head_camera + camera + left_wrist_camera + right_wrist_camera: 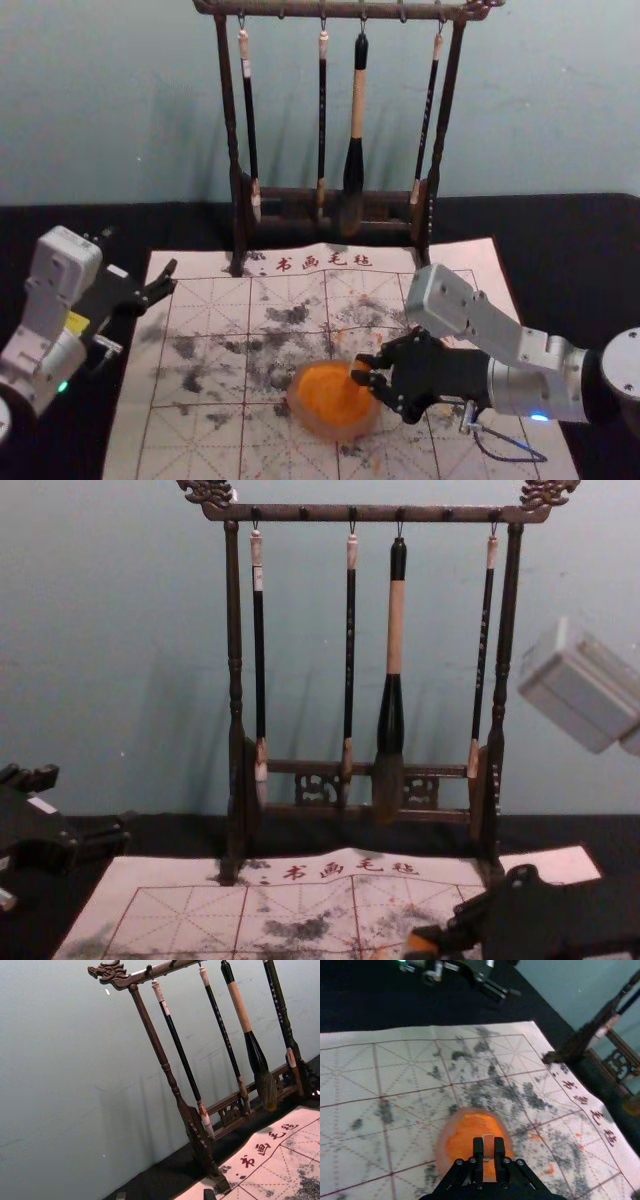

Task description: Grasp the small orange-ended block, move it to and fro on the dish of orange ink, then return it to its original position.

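The dish of orange ink [320,408] sits on the felt mat [190,445], with its orange layer spread over most of its inside. At the dish's right side, the right pincer [362,369] reaches in from the right, its tips above the dish's right part. It is pinching the small orange-ended block [488,1148], which stands squeezed between the two fingers, over the dish; whether its lower end touches the ink I cannot tell. The left pincer [140,252] hangs well apart from the dish, off to its left and farther back, by the mat's left edge; its fingers are spread wide with nothing between them. The mat carries a red grid, with dark smudges beyond the dish and to its left, a few orange specks beyond the dish, and a line of four characters along the edge farthest from it. Behind the dish, well apart, the dark wooden rack [228,110] holds four hanging brushes [358,105], one much thicker than the others. Around the mat that bears the dish, the bench [585,250] is black.
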### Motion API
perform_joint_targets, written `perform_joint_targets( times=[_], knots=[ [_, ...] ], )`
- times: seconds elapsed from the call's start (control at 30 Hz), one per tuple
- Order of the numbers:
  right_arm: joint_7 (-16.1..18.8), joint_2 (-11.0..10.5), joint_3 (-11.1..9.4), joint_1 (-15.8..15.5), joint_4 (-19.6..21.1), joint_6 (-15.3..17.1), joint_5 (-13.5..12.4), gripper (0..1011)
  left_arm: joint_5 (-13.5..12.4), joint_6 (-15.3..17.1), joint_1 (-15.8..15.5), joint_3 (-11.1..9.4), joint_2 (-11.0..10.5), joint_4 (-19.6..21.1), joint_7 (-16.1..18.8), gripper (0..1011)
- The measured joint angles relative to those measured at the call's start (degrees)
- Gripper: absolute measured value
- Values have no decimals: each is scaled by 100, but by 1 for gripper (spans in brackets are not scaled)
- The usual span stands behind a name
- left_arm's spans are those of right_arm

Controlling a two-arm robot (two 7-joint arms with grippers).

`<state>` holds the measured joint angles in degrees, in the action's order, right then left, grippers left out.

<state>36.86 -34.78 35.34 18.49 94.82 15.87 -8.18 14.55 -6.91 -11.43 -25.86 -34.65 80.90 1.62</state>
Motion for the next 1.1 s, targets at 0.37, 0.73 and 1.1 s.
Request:
perform_joint_targets(
  times=[0.37,0.73,1.1],
  knots=[
    [134,-122,157,-72,249,-33,-30,92,0,0,0,0,0,0,0,1002],
    [101,10,309,46,96,1,106,92,0,0,0,0,0,0,0,1001],
    [17,182,306,198,-176,43,200,92,0,0,0,0,0,0,0,1001]
  ],
)
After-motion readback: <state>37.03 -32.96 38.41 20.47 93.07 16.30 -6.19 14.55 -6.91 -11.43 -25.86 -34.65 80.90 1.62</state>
